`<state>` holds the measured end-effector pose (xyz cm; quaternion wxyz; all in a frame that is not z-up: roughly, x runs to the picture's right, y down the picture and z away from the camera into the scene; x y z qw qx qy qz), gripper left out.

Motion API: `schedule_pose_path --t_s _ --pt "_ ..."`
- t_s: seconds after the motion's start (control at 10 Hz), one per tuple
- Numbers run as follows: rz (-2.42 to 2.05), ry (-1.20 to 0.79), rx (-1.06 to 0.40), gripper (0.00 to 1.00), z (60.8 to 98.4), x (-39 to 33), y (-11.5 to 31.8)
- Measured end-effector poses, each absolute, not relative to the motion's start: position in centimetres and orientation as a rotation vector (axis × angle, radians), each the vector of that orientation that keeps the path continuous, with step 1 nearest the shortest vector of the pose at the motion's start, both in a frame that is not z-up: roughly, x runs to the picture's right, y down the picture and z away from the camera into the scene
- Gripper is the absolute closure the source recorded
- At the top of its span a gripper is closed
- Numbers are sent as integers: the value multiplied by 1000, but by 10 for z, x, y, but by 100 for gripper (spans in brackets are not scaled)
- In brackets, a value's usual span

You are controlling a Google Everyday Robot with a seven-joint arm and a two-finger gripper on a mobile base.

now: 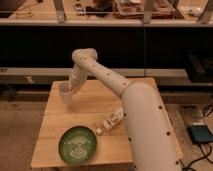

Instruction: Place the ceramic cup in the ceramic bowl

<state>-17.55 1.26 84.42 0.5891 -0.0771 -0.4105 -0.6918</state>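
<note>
The ceramic cup (65, 93) is seen as a small plain white vessel, slightly tapered toward its base, with an open mouth and no handle to be made out. It is found upright near the rear left corner of the wooden table (100, 100). Whether its base rests on the boards or is held just above them cannot be told.

The gripper (73, 88) is placed right against the cup's right side, at rim height. Whether it is spread or pressed onto the cup cannot be told. It is carried by a thick white arm (107, 80), which rises from the lower right, bends at an elbow above the table's rear edge and drops toward the cup.

The ceramic bowl (78, 145) is set well apart from the cup, near the front left edge of the table. It is a wide, shallow green dish, marked inside with pale concentric rings.

Between the bowl and the arm, a clear bottle is laid at an angle on the boards. A blue box (201, 134) is seen on the floor to the right.
</note>
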Motion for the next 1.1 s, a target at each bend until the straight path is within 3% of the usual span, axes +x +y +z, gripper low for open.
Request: schedule_pose_path --t_s 0.6,0.9,1.1 --pt "-1693 -948 -230 100 673 -100 158" --pt "-1685 -984 -213 100 623 -105 230" --pt "-1671 -996 -196 100 623 -113 247"
